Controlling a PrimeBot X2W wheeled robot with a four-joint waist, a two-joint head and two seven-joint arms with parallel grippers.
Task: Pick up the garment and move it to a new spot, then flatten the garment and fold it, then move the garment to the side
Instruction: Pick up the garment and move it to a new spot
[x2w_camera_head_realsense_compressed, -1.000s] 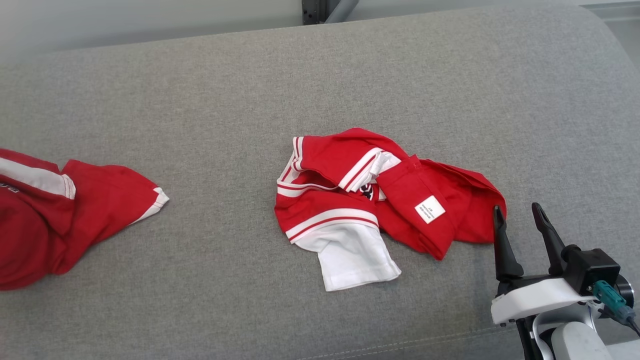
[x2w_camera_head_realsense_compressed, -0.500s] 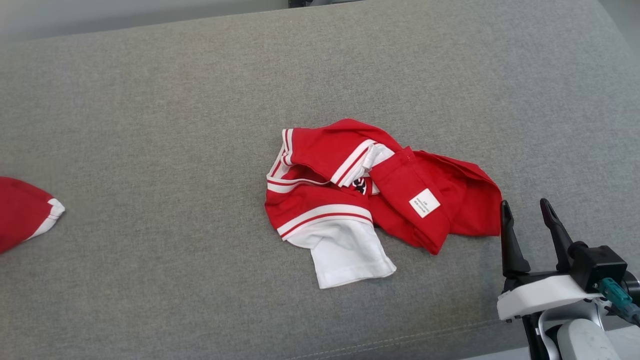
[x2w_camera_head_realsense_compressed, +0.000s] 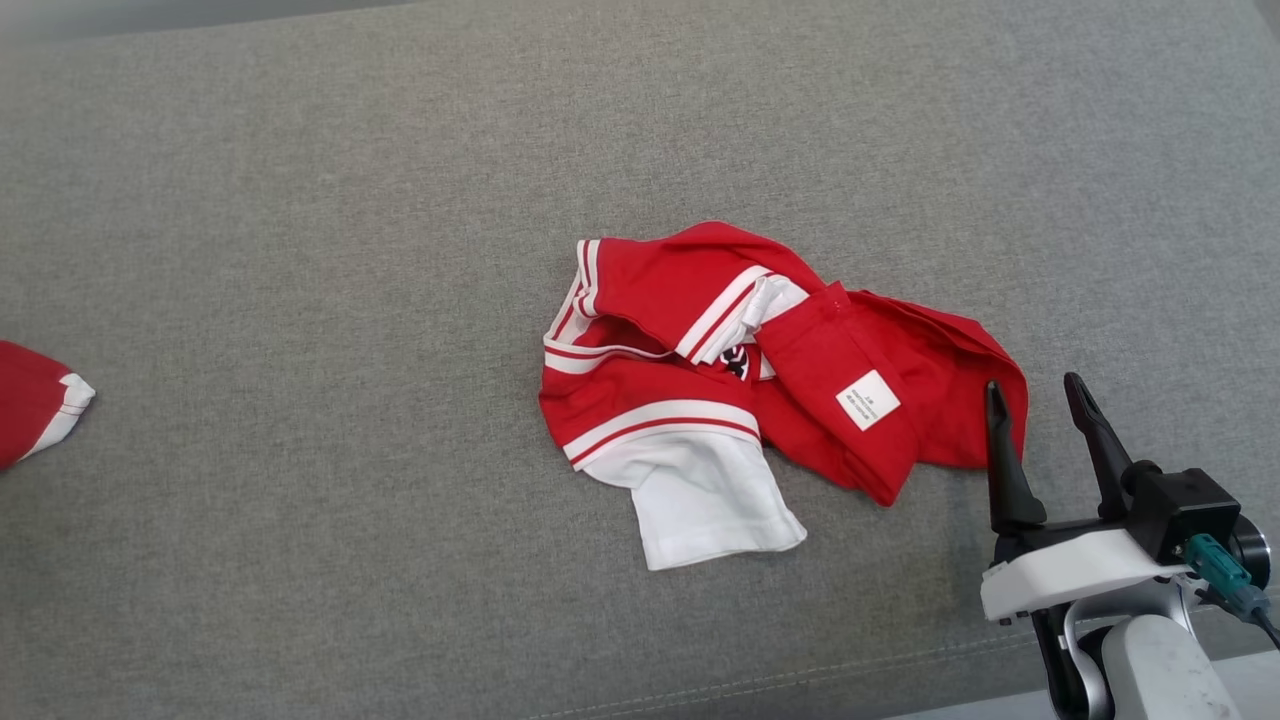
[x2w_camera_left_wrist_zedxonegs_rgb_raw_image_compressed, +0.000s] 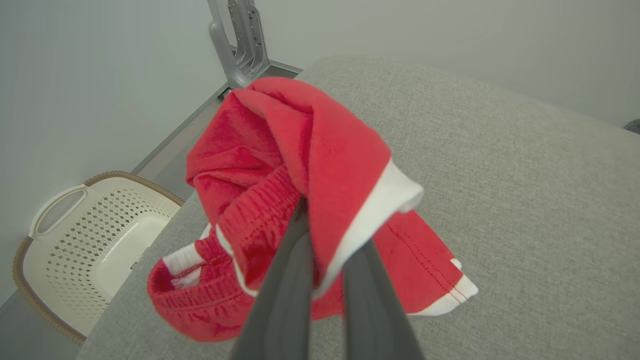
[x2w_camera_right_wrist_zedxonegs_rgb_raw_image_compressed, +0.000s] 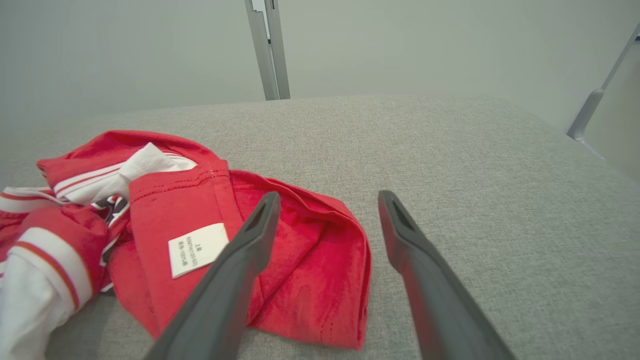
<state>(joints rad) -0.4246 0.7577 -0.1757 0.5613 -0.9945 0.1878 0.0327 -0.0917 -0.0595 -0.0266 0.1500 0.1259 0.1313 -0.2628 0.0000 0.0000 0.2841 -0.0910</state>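
The left end effector is clamped shut on the red garment, and it's carrying it away! A second ago a big bunch of that red cloth lay close to the left of the crumpled shirt. Now only a white-trimmed corner peeks in, well to the left of the shirt. The head camera has tilted too, but the gap between corner and shirt has clearly widened, so this is a real move.

In the left wrist view the cloth is bunched over the fingers, its ribbed waistband and a white-edged hem drooping toward the grey cushion. I can't tell whether the lowest fold is touching down. A pale laundry basket sits beyond the cushion's edge.

The right end effector hasn't budged relative to the shirt. Its fingers are spread wide with nothing between them, poised at the shirt's right edge near the white label.

What does it mean? I'd say the first step is well under way: the garment is picked up and heading for a new spot left of the shirt. Setting it down, flattening and folding are all yet to come. A one-point pinch on a bundle this crumpled could make the spreading awkward.
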